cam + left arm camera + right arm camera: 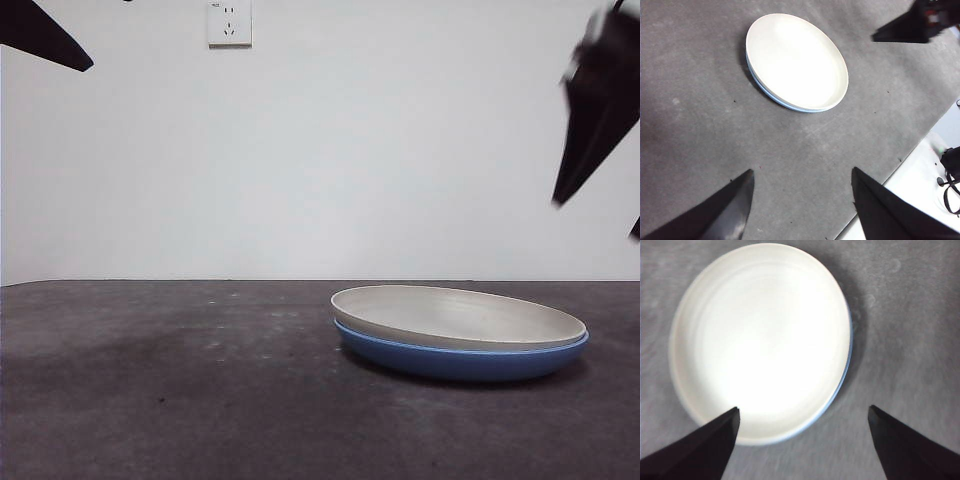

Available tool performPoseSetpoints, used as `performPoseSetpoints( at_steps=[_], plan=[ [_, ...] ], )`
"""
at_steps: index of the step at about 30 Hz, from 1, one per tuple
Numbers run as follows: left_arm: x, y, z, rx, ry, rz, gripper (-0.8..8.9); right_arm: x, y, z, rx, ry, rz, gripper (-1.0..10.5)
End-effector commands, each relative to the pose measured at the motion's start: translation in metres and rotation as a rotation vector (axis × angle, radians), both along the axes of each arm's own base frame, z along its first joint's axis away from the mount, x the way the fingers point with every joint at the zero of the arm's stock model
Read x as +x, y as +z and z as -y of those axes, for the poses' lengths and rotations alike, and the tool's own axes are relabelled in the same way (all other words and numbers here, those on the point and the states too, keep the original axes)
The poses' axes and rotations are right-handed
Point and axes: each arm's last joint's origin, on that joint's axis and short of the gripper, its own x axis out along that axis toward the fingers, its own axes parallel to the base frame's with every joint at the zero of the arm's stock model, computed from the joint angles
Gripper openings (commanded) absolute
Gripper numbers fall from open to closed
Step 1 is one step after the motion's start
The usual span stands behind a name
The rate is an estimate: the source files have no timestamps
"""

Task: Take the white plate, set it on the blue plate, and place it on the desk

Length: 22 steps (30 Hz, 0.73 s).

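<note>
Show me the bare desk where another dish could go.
The desk lies bare from the stacked white plate and blue plate to the far side edge, and in front of them. The right gripper hangs open above the stack.

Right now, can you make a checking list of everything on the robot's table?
Surface: dark grey speckled matte desk, flat.
Job's things: matte cream-white round plate sits stacked on the glossy blue round plate.
Clutter: nothing seen.
Grippers: left gripper open, away from the plates; right gripper open, above the white plate, holding nothing.
Cables: black cable past the desk edge.
Surroundings: white wall, white wall socket.
</note>
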Motion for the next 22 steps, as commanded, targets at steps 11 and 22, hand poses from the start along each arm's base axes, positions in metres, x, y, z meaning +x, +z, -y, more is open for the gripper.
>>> performPoseSetpoints(
  at_steps=[11, 22],
  plan=[
    [0.001, 0.003, 0.002, 0.001, -0.020, 0.023, 3.11, 0.050, -0.065, -0.005, 0.006, -0.021, -0.120, 3.2],
    [0.001, 0.003, 0.002, 0.001, -0.020, 0.022, 3.11, 0.059, -0.084, -0.006, 0.011, -0.016, -0.153, 1.7]
  ],
)
